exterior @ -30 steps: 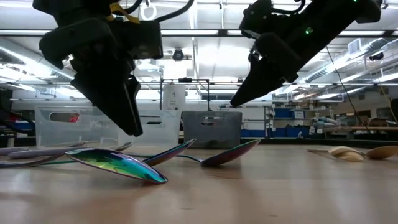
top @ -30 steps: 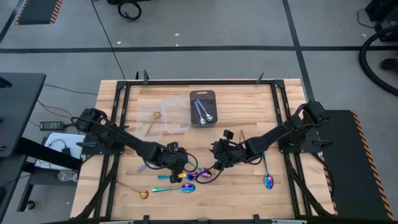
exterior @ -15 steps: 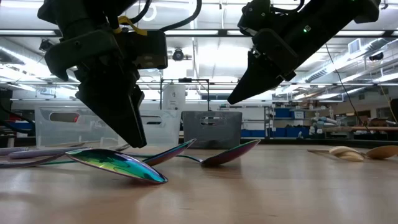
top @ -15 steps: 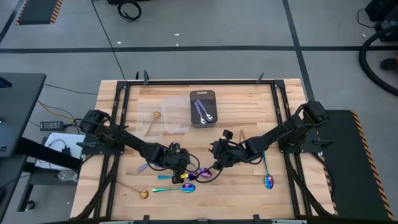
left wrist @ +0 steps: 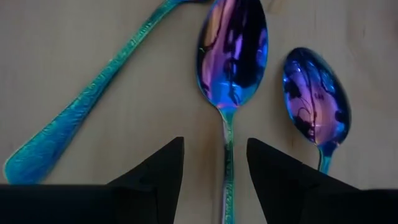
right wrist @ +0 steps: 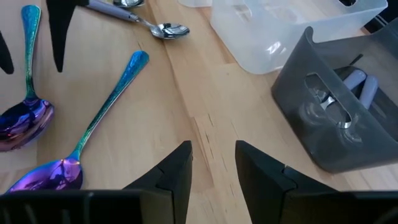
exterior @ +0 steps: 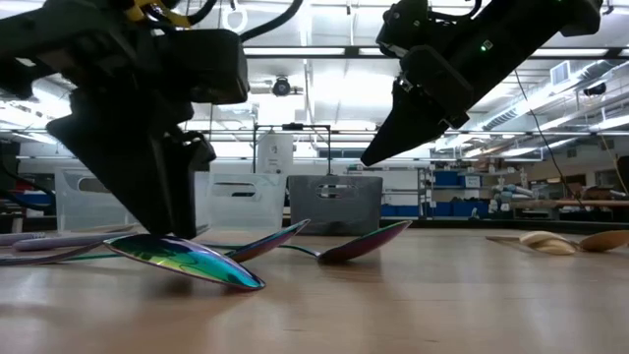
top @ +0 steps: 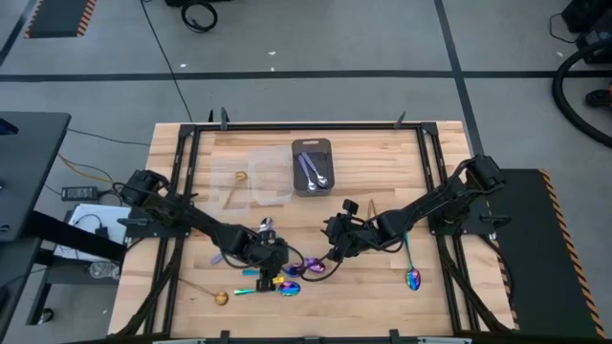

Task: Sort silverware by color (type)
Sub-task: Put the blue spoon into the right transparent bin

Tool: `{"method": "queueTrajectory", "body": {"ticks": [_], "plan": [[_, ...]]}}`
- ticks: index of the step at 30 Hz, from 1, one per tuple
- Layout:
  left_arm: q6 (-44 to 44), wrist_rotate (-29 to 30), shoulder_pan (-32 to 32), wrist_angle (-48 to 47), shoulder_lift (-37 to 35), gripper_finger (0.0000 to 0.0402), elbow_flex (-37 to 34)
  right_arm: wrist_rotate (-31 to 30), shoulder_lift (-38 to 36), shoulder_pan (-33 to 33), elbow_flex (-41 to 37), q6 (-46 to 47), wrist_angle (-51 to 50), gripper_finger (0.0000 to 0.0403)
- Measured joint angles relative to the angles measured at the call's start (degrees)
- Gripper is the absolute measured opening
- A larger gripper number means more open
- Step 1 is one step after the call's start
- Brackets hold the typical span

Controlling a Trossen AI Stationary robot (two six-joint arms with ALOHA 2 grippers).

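Several rainbow spoons (top: 287,286) lie in a cluster near the table's near edge; in the low view one bowl (exterior: 189,261) lies closest. My left gripper (top: 272,269) (exterior: 169,228) is down among them, open. In the left wrist view its fingers (left wrist: 214,142) stand on either side of one rainbow spoon's handle (left wrist: 227,140), just below the bowl (left wrist: 232,53), with a gap on both sides. My right gripper (top: 334,252) (right wrist: 213,148) hovers open above bare wood, right of the cluster. Silver spoons (top: 314,169) lie in the dark tray (top: 327,143).
Clear plastic containers (top: 258,182) stand left of the tray (right wrist: 311,74). A gold spoon (top: 220,297) lies near the near-left corner. A single rainbow spoon (top: 412,278) lies to the right and a silver spoon (right wrist: 158,28) lies beside the cluster. Bare wood shows around the right gripper.
My left gripper has moved down and toward the table's near edge, onto the cluster of rainbow spoons, its fingers now reaching table height. The spoons have stayed where they were.
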State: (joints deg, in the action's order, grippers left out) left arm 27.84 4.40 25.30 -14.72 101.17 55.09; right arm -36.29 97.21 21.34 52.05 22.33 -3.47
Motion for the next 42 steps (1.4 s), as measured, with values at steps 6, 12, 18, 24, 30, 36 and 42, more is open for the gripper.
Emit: {"method": "queueTrajectory", "body": {"ticks": [6, 12, 18, 24, 30, 36, 42], "plan": [[-0.25, 0.02, 1.45, -0.79, 0.77, 0.0183, -0.02, 0.0, 0.0, -0.02, -0.01, -0.22, 0.3, 0.0132], [-1.09, 1.65, 2.55, -1.39, 3.54, 0.0182, 0.32, -0.02, 0.0, -0.02, -0.04, -0.39, 0.61, 0.0132], [-3.0, 2.13, 2.57, -2.42, 4.16, 0.0148, 0.31, -0.02, 0.0, -0.02, -0.04, -0.94, 0.88, 0.0132], [-2.96, 2.98, 2.5, -2.96, 4.24, 0.0081, 0.24, -0.02, 0.0, -0.02, -0.04, -1.05, 0.85, 0.0132], [-3.04, 4.64, 2.34, -4.43, 4.33, 0.0017, 0.26, -0.02, 0.0, 0.02, -0.04, -1.05, 0.85, 0.0132], [-4.52, 5.35, 1.97, -4.79, 4.23, 0.0016, 0.25, 0.0, 0.0, 0.12, -0.04, -1.05, 0.85, 0.0132], [-5.15, 5.94, 1.53, -6.64, 1.15, 0.0016, -0.15, -0.02, 0.0, 0.31, -0.04, -1.22, 0.94, 0.0132]]}}
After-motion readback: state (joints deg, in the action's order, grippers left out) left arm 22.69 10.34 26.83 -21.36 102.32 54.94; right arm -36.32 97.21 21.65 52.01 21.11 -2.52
